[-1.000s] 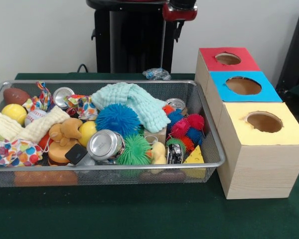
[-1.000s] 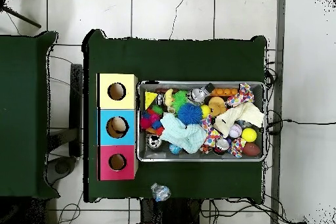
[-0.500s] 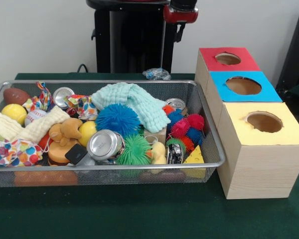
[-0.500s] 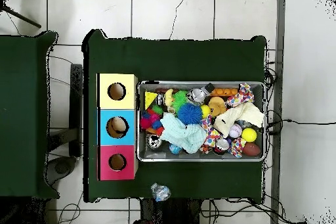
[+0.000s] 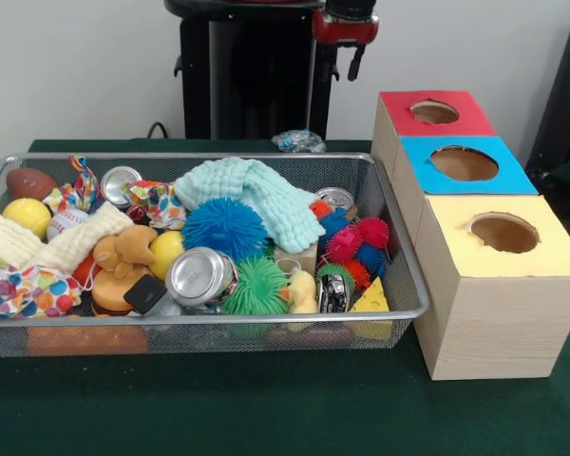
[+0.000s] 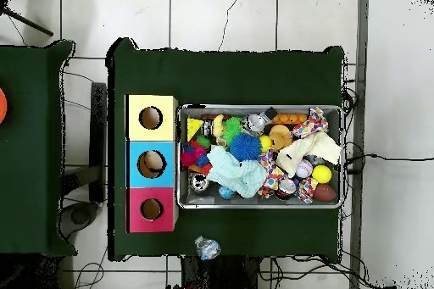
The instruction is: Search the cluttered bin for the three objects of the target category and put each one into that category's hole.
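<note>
mesh bin (image 5: 399, 285) beside three boxes (image 5: 484, 275)

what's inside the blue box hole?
From overhead, the blue box hole shows something brownish-orange inside, unidentifiable. From the front, the hole shows only brown interior; anything deeper is hidden.

At the top edge of the front view the arm (image 5: 344, 24) is cut off, and only its red and black end with two dark prongs below shows; the hand is open. The wire bin (image 5: 399, 275) runs past the left edge, clipping the cream cloth (image 5: 9, 242) and the dotted cloth (image 5: 24, 288). An orange thing (image 5: 85, 339) at the lower left is blurred behind the mesh. A mint cloth (image 5: 256, 195) hides what lies beneath it. The blue box (image 5: 451, 180) holds something pale in its hole in the overhead view, too small to name. A crumpled clear wrapper (image 6: 207, 247) on the desk (image 6: 254, 78) is indistinct. An orange shape (image 6: 2, 103) is cut by the left edge.
</note>
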Robot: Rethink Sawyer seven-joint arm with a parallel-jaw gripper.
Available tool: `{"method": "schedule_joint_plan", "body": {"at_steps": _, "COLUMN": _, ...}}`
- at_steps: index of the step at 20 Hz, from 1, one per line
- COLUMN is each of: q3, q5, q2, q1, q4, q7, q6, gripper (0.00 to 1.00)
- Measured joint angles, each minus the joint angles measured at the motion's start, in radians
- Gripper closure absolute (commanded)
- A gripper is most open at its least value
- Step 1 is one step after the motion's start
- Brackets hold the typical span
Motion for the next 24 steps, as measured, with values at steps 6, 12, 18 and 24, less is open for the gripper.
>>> {"method": "schedule_joint_plan", "body": {"at_steps": 6, "q3": 0.000, "q5": 0.000, "q2": 0.031, "q1": -0.011, "q4": -0.002, "q7": 0.000, "q6": -0.050, "gripper": 0.00}}
{"method": "schedule_joint_plan", "body": {"at_steps": 12, "q3": -0.007, "q5": -0.001, "q2": 0.092, "q1": -0.019, "q4": -0.023, "q7": 0.000, "q6": -0.131, "gripper": 0.00}}
{"method": "schedule_joint_plan", "body": {"at_steps": 18, "q3": -0.026, "q5": -0.001, "q2": 0.180, "q1": -0.019, "q4": -0.068, "q7": 0.000, "q6": -0.225, "gripper": 0.00}}
{"method": "schedule_joint_plan", "body": {"at_steps": 24, "q3": -0.038, "q5": -0.001, "q2": 0.248, "q1": -0.020, "q4": -0.120, "q7": 0.000, "q6": -0.270, "gripper": 0.00}}
